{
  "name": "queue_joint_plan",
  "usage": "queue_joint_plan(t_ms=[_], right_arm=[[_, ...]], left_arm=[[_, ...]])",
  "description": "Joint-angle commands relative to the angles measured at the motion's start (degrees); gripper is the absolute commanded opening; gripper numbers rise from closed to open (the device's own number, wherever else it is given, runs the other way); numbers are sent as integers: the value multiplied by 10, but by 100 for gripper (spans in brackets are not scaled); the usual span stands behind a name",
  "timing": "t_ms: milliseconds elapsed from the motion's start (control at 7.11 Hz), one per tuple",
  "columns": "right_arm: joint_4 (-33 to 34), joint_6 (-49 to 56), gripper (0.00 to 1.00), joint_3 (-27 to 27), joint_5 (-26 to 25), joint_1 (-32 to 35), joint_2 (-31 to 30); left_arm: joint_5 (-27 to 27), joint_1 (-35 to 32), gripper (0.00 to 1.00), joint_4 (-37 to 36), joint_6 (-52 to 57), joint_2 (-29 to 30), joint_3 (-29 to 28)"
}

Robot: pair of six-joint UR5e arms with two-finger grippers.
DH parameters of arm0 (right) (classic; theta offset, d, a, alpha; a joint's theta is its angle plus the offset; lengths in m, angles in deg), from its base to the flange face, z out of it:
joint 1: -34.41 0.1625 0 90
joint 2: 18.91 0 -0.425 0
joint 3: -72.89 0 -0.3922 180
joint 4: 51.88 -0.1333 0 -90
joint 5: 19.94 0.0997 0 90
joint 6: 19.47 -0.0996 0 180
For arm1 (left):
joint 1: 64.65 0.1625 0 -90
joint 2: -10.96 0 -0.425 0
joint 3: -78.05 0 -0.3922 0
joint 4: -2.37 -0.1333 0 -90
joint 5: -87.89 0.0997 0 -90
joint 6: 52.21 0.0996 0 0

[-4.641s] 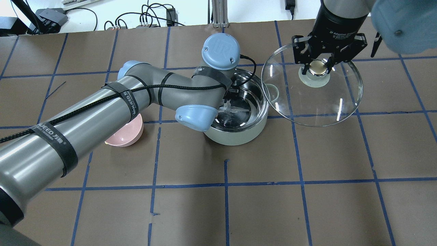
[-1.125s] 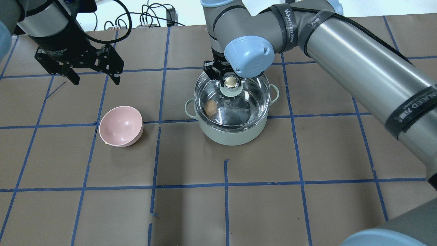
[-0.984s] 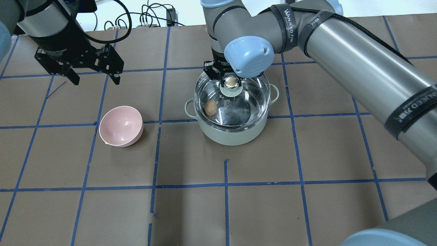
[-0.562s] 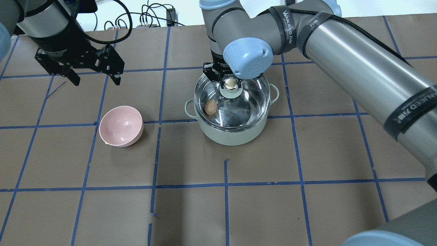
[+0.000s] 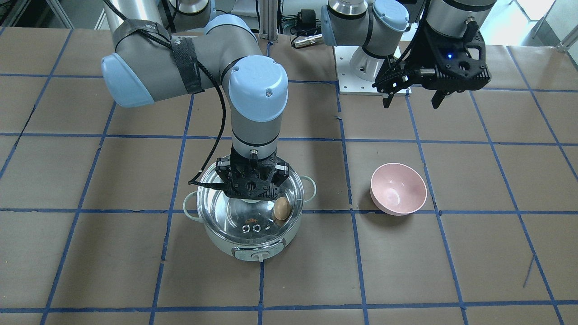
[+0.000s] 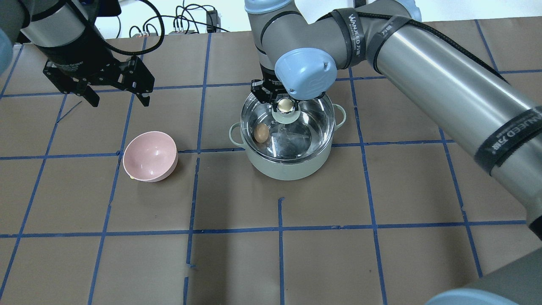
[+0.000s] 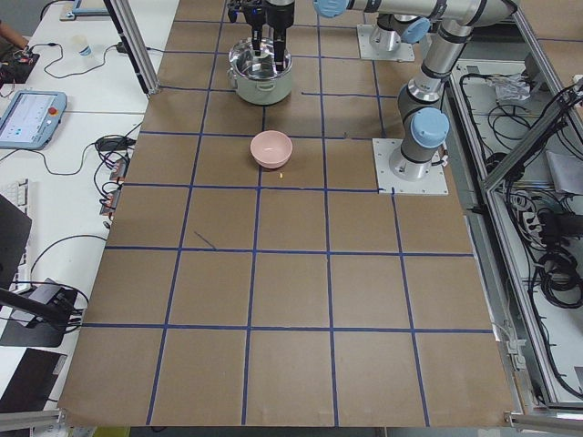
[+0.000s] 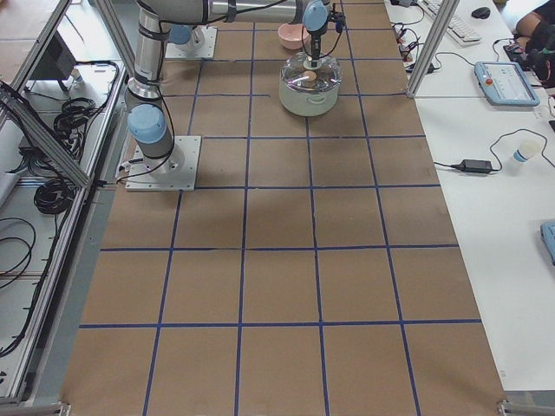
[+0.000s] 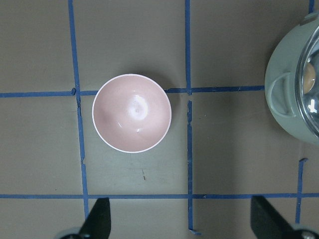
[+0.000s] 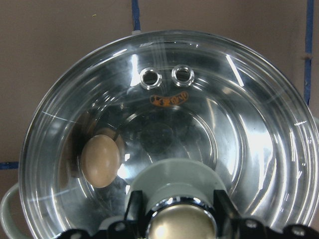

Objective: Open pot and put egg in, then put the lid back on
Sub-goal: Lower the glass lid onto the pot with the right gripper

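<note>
Right gripper (image 6: 284, 103) closed on the cream round knob (image 10: 182, 226) of the large round clear glass lid (image 6: 309, 123) — fingers (image 10: 134, 206) tight on both sides, no gap seen. Lid sits level on the round pale mint-green electric pot (image 6: 290, 169), straight below that gripper. Small tan-brown oval egg (image 6: 261, 133) lies inside the pot on the steel floor, under the glass, lower than the right gripper and off to one side, not touching it. Left gripper (image 6: 120, 102) spread open, holding nothing, hanging above the brown table (image 6: 381, 190), well apart from the pot — small round pink bowl (image 9: 132, 112) beneath it, upright.
</note>
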State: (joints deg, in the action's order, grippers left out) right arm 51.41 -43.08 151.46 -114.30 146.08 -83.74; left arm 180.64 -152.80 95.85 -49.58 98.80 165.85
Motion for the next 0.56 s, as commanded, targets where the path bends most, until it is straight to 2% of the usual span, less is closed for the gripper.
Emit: queue_joint_plan(t_ms=[0,422], right_arm=[[-1,7,5,2,-4,0,2],[-4,8,5,4,-3,0,0]], left_arm=[[-1,0,100,0,0,0,0],[-2,0,100,0,0,0,0]])
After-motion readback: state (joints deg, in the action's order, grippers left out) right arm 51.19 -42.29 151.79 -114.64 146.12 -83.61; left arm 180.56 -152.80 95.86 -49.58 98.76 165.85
